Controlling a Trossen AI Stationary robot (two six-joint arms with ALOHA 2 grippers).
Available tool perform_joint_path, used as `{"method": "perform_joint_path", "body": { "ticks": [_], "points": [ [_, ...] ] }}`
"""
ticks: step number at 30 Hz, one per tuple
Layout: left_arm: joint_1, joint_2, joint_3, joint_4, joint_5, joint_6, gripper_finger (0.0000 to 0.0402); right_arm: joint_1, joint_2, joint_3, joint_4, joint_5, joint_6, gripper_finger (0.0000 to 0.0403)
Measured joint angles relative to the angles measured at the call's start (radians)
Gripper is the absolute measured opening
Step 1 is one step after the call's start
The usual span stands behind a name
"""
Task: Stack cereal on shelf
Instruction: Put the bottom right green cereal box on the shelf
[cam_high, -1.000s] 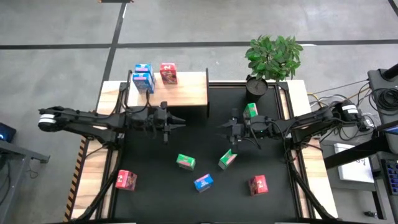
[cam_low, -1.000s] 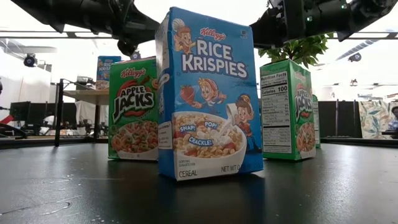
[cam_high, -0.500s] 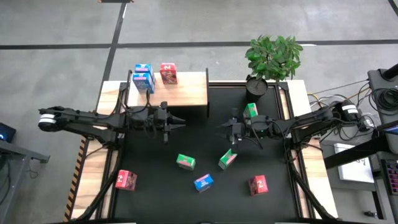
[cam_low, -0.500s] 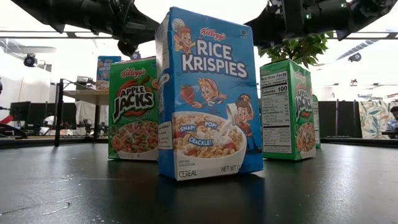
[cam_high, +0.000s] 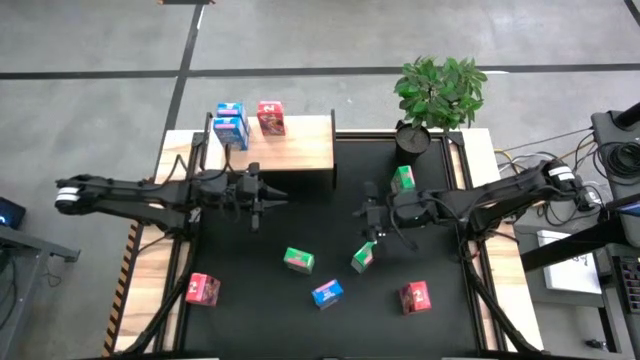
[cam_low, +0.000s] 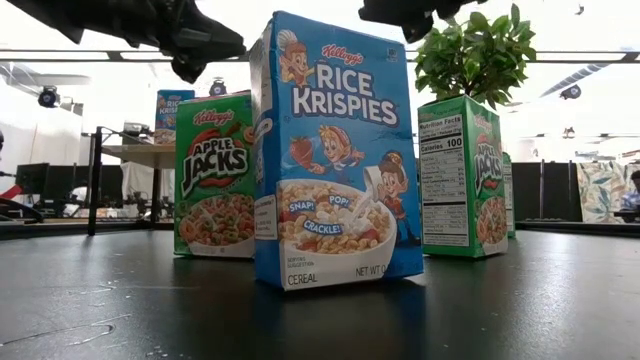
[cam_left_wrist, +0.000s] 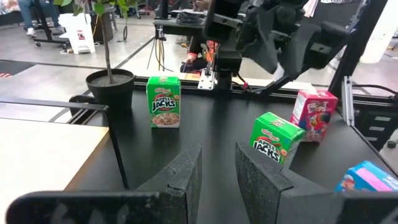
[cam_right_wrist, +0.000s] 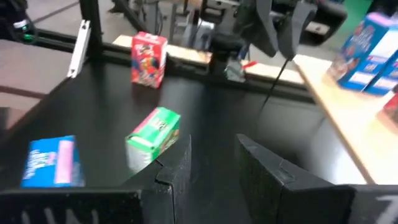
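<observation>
You're a third of the way through. Three boxes sit on the shelf (cam_high: 300, 150): two blue (cam_high: 230, 125) side by side and one red (cam_high: 271, 117), all off to the side of your left gripper (cam_high: 262, 200), back behind its tips.

Six are still down on the mat (cam_high: 440, 320). One green (cam_high: 403, 178) stands by the plant (cam_high: 440, 90), just behind your right gripper (cam_high: 368, 218). A tilted green (cam_high: 365, 256) lies right next to that gripper's tips, and another green (cam_high: 298, 260) and a blue (cam_high: 327, 293) lie farther out in front of it. One red (cam_high: 415, 296) is off to its side, and the last red (cam_high: 203, 289) is well away, on the left arm's side.

Both grippers are empty, fingers parted narrowly with clear mat showing through the gap. You see it on the left (cam_left_wrist: 217, 155) and on the right (cam_right_wrist: 214, 146).

Against a second ago, no box has moved. Your left gripper has pulled back a little from the middle of the mat. Your right has swung in towards the tilted green and is nearly over it, so that looks like your next pick.
</observation>
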Motion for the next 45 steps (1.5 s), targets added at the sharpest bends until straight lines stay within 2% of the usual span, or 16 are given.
{"method": "perform_joint_path", "body": {
  "ticks": [7, 13, 15, 20, 29, 34, 39, 45],
  "points": [
    [0.0, -0.055, 0.0, -0.084, 0.0, 0.033, 0.0079, 0.063, 0.002, 0.158, -0.308, 0.002, 0.168, 0.0111],
    [0.0, -0.076, 0.0, -0.101, 0.0, 0.051, 0.0079, 0.113, 0.033, 0.333, -0.796, 0.0, 0.227, 0.0112],
    [0.0, -0.08, 0.0, -0.101, 0.0, 0.053, 0.0079, 0.122, 0.049, 0.366, -0.899, 0.008, 0.227, 0.0112],
    [0.0, -0.089, 0.002, -0.092, 0.0, 0.06, 0.0079, 0.126, 0.09, 0.393, -0.919, 0.013, 0.243, 0.0138],
    [0.0, -0.102, 0.002, -0.089, 0.0, 0.075, 0.0079, 0.126, 0.198, 0.388, -0.969, 0.003, 0.102, 0.0257],
    [0.0, -0.105, 0.003, -0.085, 0.0, 0.078, 0.0076, 0.126, 0.245, 0.408, -1.011, -0.034, 0.094, 0.0302],
    [0.0, -0.105, 0.003, -0.08, 0.0, 0.078, 0.0076, 0.126, 0.291, 0.405, -1.025, -0.053, 0.058, 0.0314],
    [0.001, -0.107, 0.003, -0.077, 0.0, 0.078, 0.0076, 0.125, 0.35, 0.402, -1.041, -0.052, 0.008, 0.029]
  ]
}}
